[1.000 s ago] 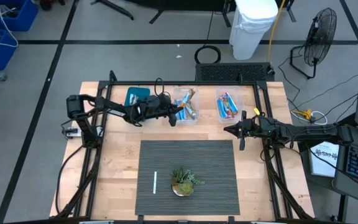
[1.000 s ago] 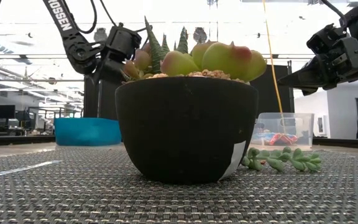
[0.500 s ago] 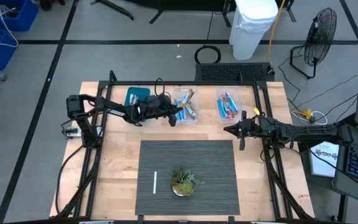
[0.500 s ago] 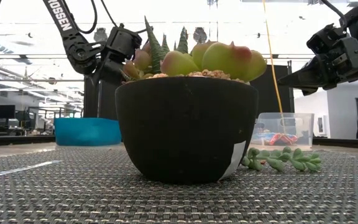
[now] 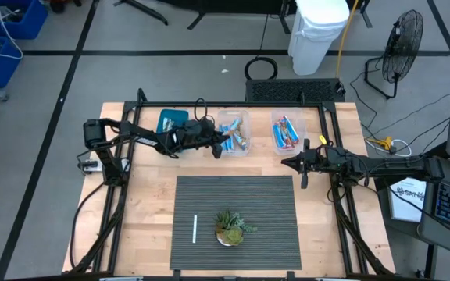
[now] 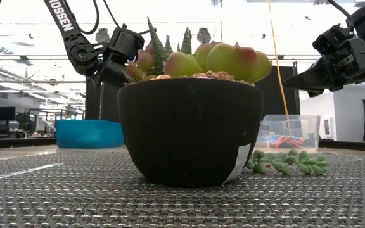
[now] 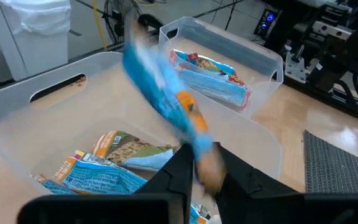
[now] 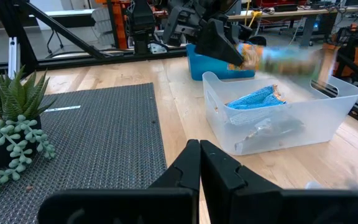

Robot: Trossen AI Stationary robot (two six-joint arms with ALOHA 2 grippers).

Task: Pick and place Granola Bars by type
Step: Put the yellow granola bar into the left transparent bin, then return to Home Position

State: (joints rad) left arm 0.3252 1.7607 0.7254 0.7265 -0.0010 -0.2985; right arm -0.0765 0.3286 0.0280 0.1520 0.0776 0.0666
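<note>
High view: left pincer [image 5: 223,145] above middle clear bin [image 5: 235,133] on surface [image 5: 151,203], bar end pinched; right pincer [image 5: 301,166] shut, empty, waiting beside right bin [image 5: 287,133].

Left wrist view: blue-and-orange granola bar [image 7: 166,99] blurred, held by one end between fingertips [image 7: 182,168], long axis slanting up and away over bin. Risk: thin end grip slipping, bar tumbling across rim instead of among matching bars [image 7: 114,165].

Right wrist view: same bar [image 8: 278,61] extending roughly level over bin, free end pointing away from left arm. Risk: overhang landing outside far wall.
</note>
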